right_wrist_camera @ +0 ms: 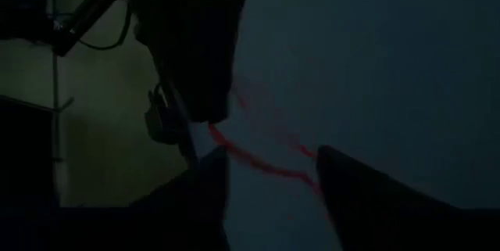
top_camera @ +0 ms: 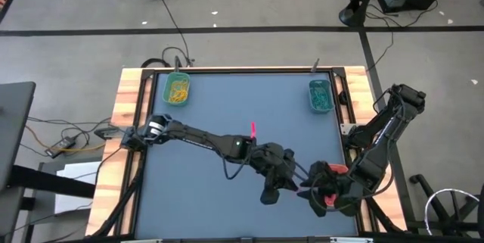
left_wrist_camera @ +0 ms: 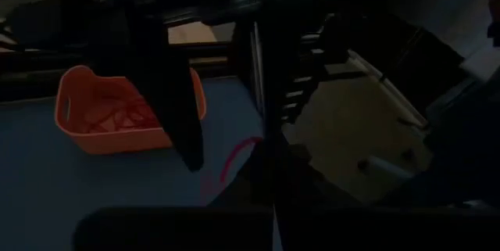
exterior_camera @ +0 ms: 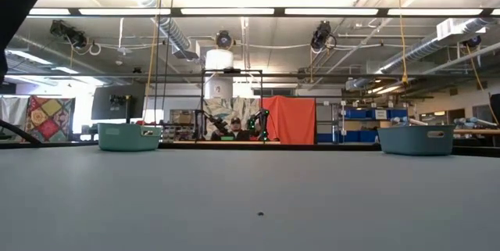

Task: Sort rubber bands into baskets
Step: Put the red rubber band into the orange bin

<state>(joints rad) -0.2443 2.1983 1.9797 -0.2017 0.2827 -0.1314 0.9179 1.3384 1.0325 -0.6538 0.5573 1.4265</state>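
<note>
- We see both arms brought together at about the 5 o'clock part of the table (top_camera: 227, 107) in the high view, the left gripper (top_camera: 278, 185) just beside the right gripper (top_camera: 321, 194).
- Left gripper: clenched. In the left wrist view a thin red rubber band (left_wrist_camera: 234, 159) curves off its dark fingers (left_wrist_camera: 183, 118) above the blue surface, so we record it as pinching that band.
- Right gripper: the right wrist view shows its two fingers (right_wrist_camera: 355, 196) parted, with the same red rubber band (right_wrist_camera: 258, 161) stretched across the gap between them and running up to the left gripper's fingertip (right_wrist_camera: 205, 87). We cannot tell whether the right fingers actually press on the band.
- The orange-red basket (left_wrist_camera: 78, 122) appears in the left wrist view, sitting on the table just beyond the left gripper, with red bands lying inside. From above it is mostly hidden under the right arm.
- The pinkish-red strip near the table centre is a marker fixed to the left arm, at roughly 11 o'clock from the left gripper and apart from it.
- The green basket (top_camera: 177, 89) sits at the table's 11 o'clock corner holding yellow-orange bands; the teal basket (top_camera: 319, 95) sits at the 1 o'clock corner holding blue-teal bands. Both are well apart from the grippers.
- The low view shows both far baskets on the far edge.
</note>
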